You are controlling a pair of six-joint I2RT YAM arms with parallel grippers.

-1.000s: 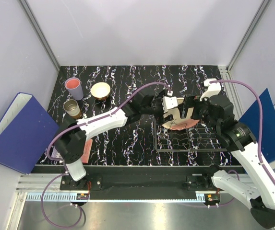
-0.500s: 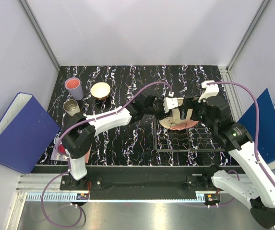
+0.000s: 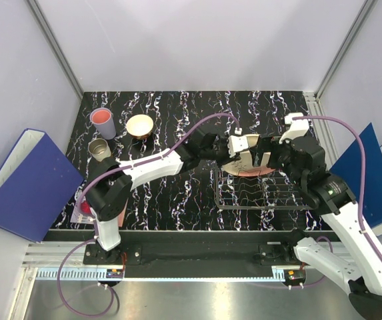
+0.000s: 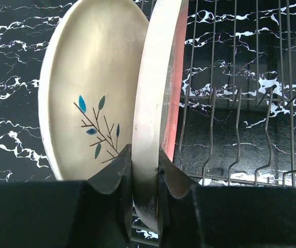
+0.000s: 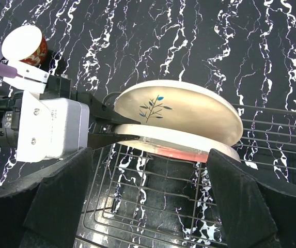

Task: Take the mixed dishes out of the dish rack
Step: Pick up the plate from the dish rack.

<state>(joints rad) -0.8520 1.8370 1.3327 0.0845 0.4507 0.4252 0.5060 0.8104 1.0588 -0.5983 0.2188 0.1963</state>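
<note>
Round cream plate with pink face [image 4: 158,77], upright in silver wire dish rack [image 4: 261,129] beside blue-sprigged cream plate [image 4: 86,88]: left wrist view, unlike top view, shows left end effector [image 4: 145,155] clamped on its rim, fingers spread a second ago; right end effector [image 5: 148,160] wide apart, unchanged.

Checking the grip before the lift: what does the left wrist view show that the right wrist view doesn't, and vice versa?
Only left wrist: edge-on, a close-up of the rim of the pink plate. Only right wrist: the right gripper wide open, a small cream-lined cup on the table. Both: the left gripper clamped on both faces of that rim, pink plate and blue-sprig plate on edge at the dish rack.
</note>
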